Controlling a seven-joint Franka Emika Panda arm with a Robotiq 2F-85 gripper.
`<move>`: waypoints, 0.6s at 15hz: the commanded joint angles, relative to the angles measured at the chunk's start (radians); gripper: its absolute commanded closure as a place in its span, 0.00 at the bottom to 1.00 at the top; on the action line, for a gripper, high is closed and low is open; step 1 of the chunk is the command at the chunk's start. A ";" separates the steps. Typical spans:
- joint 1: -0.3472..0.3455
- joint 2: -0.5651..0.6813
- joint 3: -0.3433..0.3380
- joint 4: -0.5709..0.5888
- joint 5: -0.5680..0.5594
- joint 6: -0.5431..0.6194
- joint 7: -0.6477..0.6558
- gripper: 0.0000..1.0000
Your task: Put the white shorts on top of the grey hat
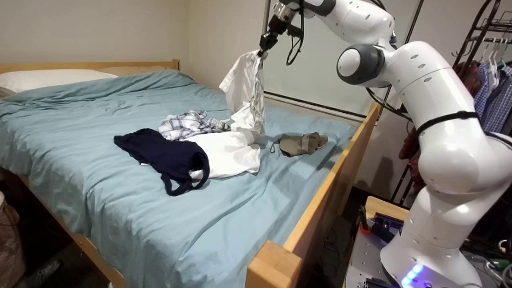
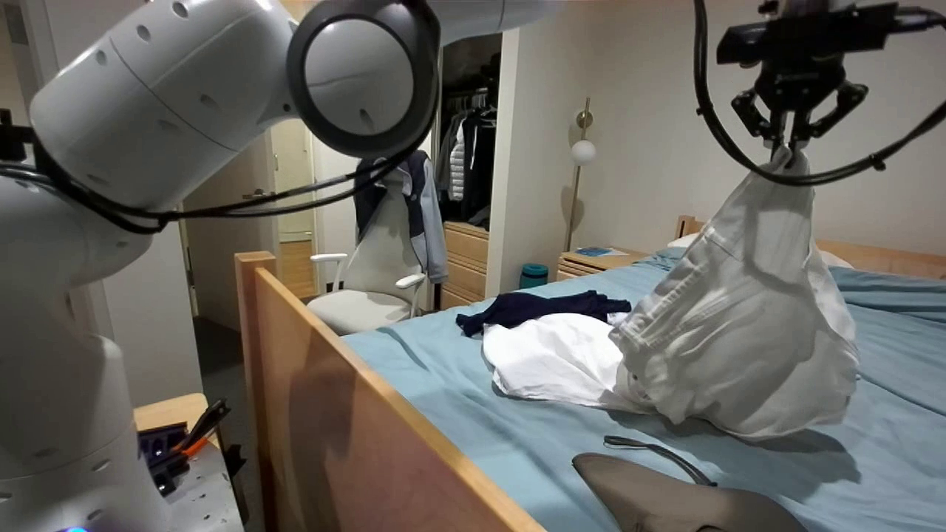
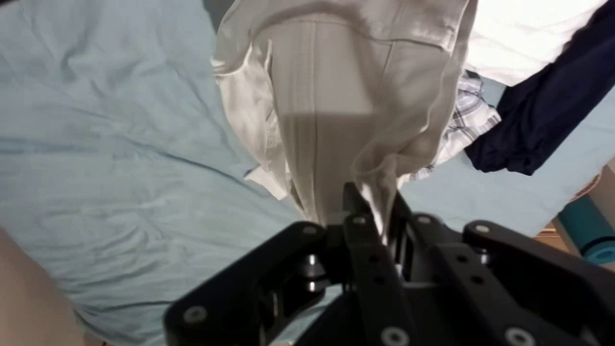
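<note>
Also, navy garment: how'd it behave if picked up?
The navy garment is probably floppy: it lies limp and bunched. Its straps could snag, since they form open loops. Lifting might drag the white cloth, which it partly covers.

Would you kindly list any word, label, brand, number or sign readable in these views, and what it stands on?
There is none I can read.
Blue-and-white sheet on the bedside cabinet: too small and blurred to tell any print.
White shorts, grey hat: no readable lettering.
</note>
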State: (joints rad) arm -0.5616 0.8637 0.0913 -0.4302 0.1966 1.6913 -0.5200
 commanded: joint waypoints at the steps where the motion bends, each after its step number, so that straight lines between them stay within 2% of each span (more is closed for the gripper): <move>1: -0.065 0.117 -0.006 0.095 0.039 -0.037 0.105 0.97; 3: -0.101 0.167 -0.010 0.112 0.039 -0.022 0.176 0.97; 4: -0.124 0.111 -0.013 -0.020 0.031 0.051 0.201 0.97; 5: -0.135 0.129 -0.029 -0.020 0.014 0.069 0.237 0.97; 6: -0.139 0.217 -0.049 0.114 0.002 0.037 0.283 0.97; 8: -0.156 0.243 -0.089 0.119 -0.031 0.053 0.326 0.97; 9: -0.163 0.177 -0.109 -0.012 -0.036 0.102 0.334 0.97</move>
State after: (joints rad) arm -0.7101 1.0498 0.0214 -0.3926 0.1908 1.7409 -0.2522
